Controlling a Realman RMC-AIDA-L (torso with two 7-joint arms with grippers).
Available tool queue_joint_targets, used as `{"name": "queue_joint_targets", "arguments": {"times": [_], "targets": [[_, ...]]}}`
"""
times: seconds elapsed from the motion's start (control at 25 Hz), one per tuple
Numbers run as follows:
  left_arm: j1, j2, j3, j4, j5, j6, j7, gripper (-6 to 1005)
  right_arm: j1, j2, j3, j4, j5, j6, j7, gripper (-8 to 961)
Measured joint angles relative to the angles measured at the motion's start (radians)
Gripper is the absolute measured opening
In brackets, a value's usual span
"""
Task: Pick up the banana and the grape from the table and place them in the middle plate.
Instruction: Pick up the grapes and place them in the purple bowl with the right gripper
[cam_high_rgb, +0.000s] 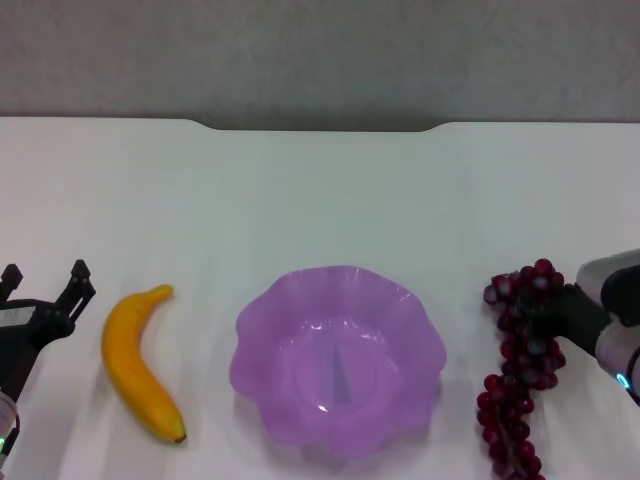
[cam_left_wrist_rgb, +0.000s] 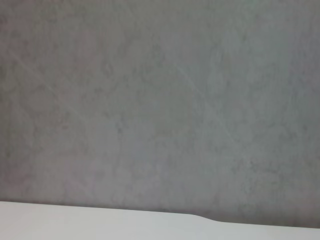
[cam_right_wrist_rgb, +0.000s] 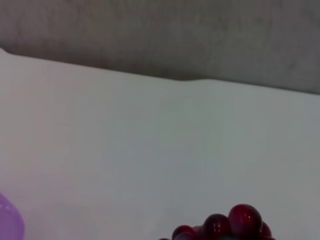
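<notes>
The yellow banana (cam_high_rgb: 138, 360) lies on the white table (cam_high_rgb: 320, 200), left of the middle plate (cam_high_rgb: 250, 340), a translucent purple plate with a wavy rim and nothing in it. My left gripper (cam_high_rgb: 45, 275) stands open at the left edge, a short way left of the banana and not touching it. The grape (cam_high_rgb: 515, 400), a long dark red bunch, lies right of the plate. My right gripper (cam_high_rgb: 545, 315) reaches in from the right and sits on the bunch's upper part. The right wrist view shows the grape's far end (cam_right_wrist_rgb: 235, 225) and a sliver of the plate (cam_right_wrist_rgb: 7, 222).
The table's notched far edge (cam_high_rgb: 320, 128) meets a grey wall behind it. The left wrist view shows that wall and a strip of the table (cam_left_wrist_rgb: 100, 222).
</notes>
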Motion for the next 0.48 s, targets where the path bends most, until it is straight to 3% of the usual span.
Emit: {"name": "queue_joint_targets", "arguments": {"times": [0.28, 0.48], "targets": [[0.001, 0.0, 0.0, 0.001, -0.001, 0.0, 0.0, 894, -0.027, -0.002, -0.082, 0.001, 0.0, -0.139, 0.002, 429], [-0.001, 0.0, 0.0, 0.004, -0.001, -0.002, 0.0, 894, -0.067, -0.003, -0.138, -0.034, -0.003, -0.364, 0.009, 427]]}}
